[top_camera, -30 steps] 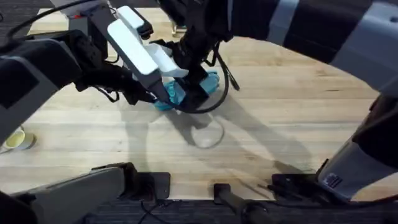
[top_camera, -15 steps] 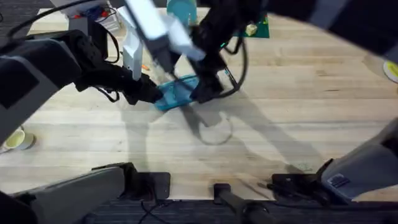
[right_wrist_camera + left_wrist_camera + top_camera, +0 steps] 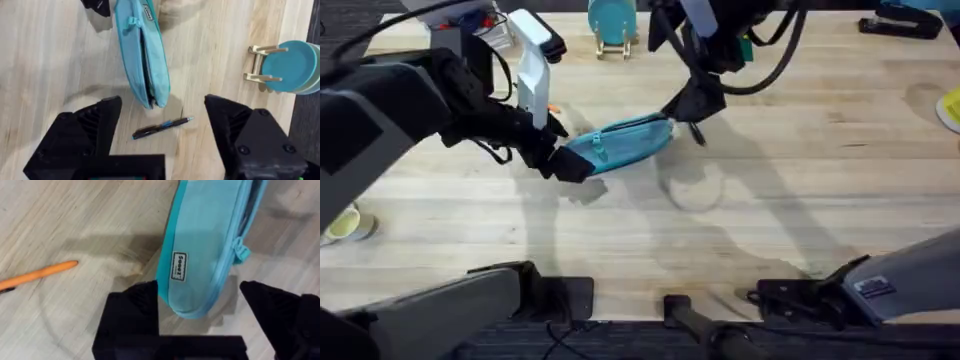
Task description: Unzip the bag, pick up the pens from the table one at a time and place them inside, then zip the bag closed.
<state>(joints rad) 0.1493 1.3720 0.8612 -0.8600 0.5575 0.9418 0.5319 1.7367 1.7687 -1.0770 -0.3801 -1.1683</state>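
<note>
Pale wooden bench (image 3: 800,180) carries the bag (image 3: 620,143), one end between the spread left pincer (image 3: 200,300) fingers. Right pincer (image 3: 162,115) hangs spread above the black pen (image 3: 161,127).

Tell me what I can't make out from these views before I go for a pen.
- Inside of the bag: the right wrist view shows only a dark slit along the zipper, so its contents are hidden.
- Orange pen: cut off by the left wrist view's edge; in the overhead view the left arm covers most of it.
- Bag's end at the left gripper: whether the fingers touch it can't be told.
- Black pen: small and partly shadowed in the overhead view.
</note>
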